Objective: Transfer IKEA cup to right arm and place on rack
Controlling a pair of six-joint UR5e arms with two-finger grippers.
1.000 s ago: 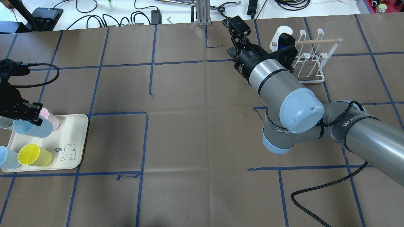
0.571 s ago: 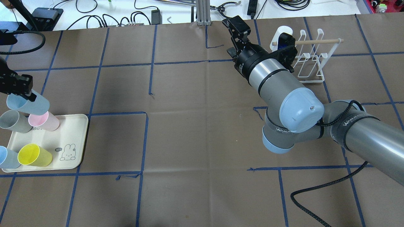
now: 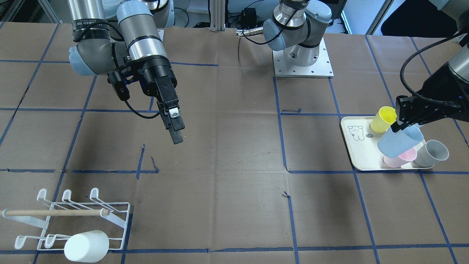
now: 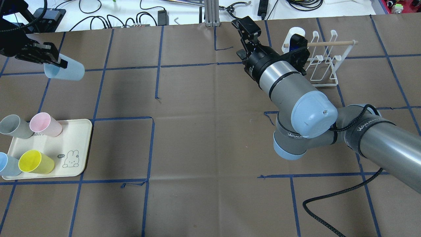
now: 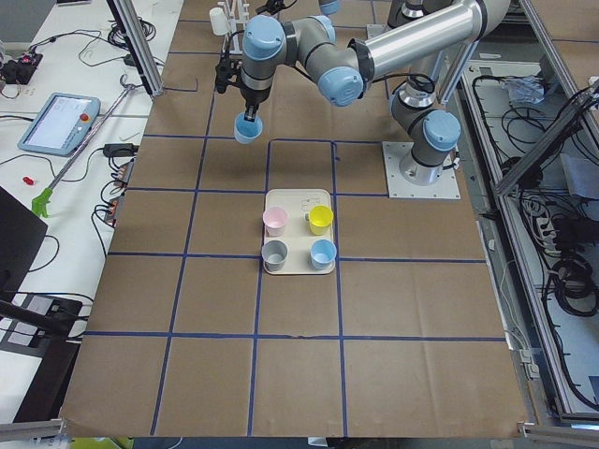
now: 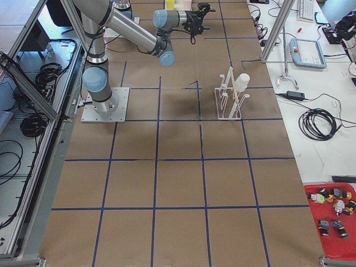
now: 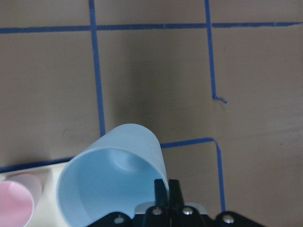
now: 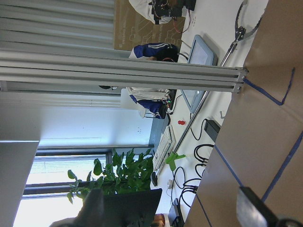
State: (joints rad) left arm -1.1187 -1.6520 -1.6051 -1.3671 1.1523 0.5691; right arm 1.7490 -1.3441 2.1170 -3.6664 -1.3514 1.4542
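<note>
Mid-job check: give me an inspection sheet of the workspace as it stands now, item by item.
Surface: brown paper with a blue tape grid.
Job's things: IKEA cup, light blue, held in the air, off the tray; rack carries one white cup.
Clutter: grey cup, pink cup, yellow cup, blue cup on tray.
Hands: left hand shut on the cup's rim; right hand open, empty.
Cables: black braided cable hanging in the air from the right arm.
Surroundings: teach pendant, red parts bin, a person.

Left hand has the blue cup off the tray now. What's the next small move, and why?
Probably carry the blue cup in the left hand across toward the right hand: the cup hangs clear of the tray, and the right hand sits open far off, near the rack.
</note>
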